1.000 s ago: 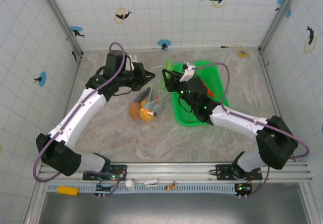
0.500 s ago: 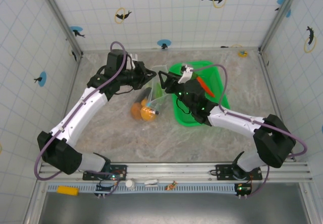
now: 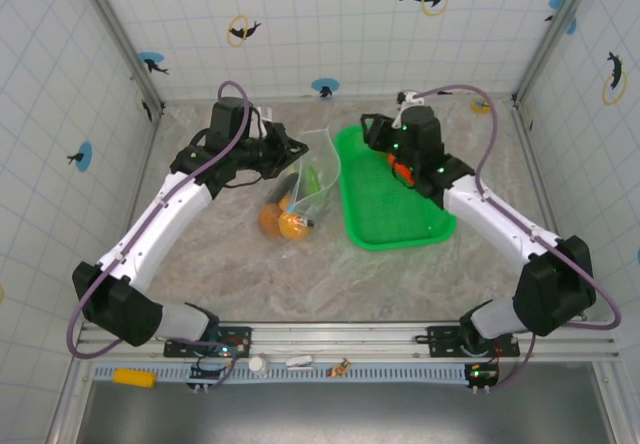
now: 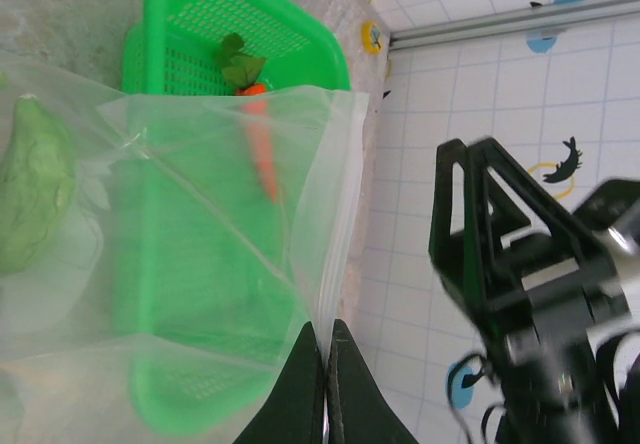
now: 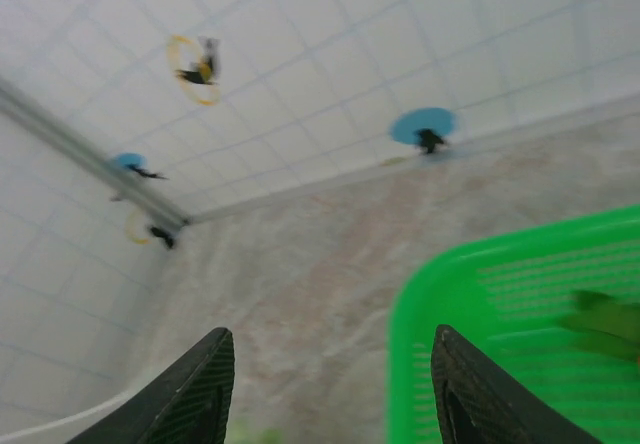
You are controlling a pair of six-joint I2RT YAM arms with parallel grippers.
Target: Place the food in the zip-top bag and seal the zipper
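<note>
Left gripper [image 4: 325, 349] clamped on the edge of the zip-top bag [image 4: 200, 294], left of the green basket [image 3: 390, 214]. Right gripper [image 5: 330, 339], jaws apart, above the basket's far end, seemingly empty.

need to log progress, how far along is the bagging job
Done: orange pieces and a green piece already sit in the clear bag. In hand: the left gripper is shut on the bag's edge, holding it up, while the right gripper hangs open and empty over the green basket. Left: the carrot lies in the basket, and the bag's mouth looks open, so sealing remains.
</note>
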